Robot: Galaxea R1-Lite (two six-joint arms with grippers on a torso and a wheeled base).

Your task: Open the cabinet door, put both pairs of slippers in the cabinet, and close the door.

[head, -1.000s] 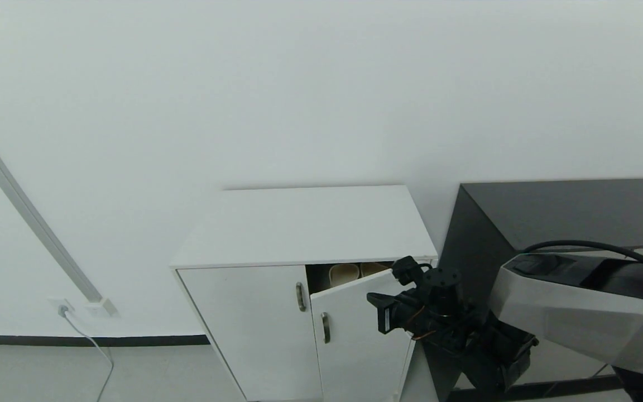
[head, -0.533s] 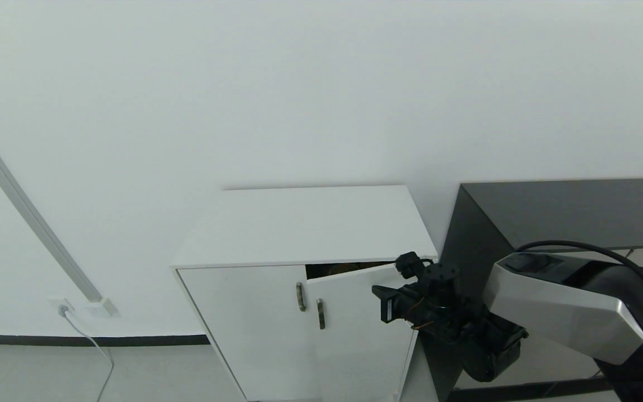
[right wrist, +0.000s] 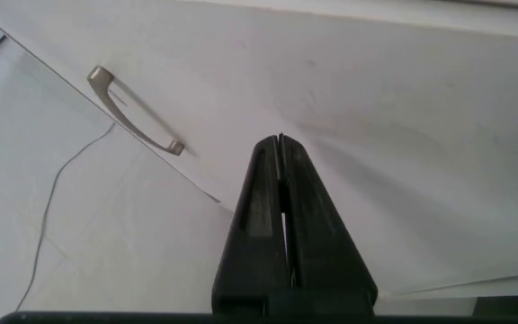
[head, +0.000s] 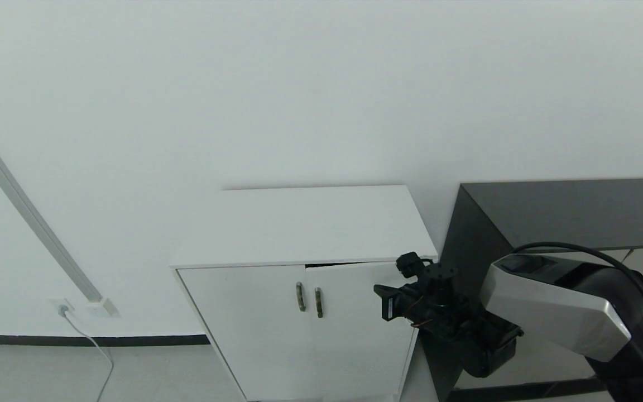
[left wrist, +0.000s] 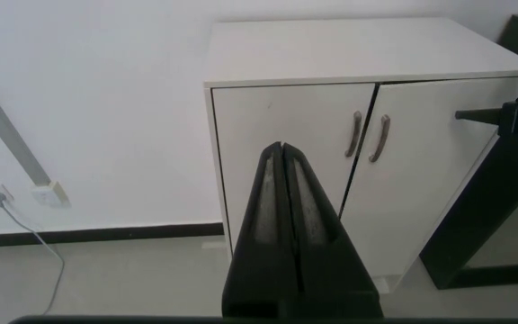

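Head view showed us the right cabinet door (head: 360,329) a sliver ajar, our clenched right pincer (right wrist: 280,144) against its face. We judged a steady, square push should seat it flush beside the left door (head: 243,318).

Smooth matt white cabinet door (head: 363,335), brushed-metal handle (head: 318,302)

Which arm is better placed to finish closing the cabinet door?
Right. The right gripper, shut, sits against the right door, which shows a thin gap at its top edge. The left gripper, also shut, hangs back from the cabinet front, touching nothing.
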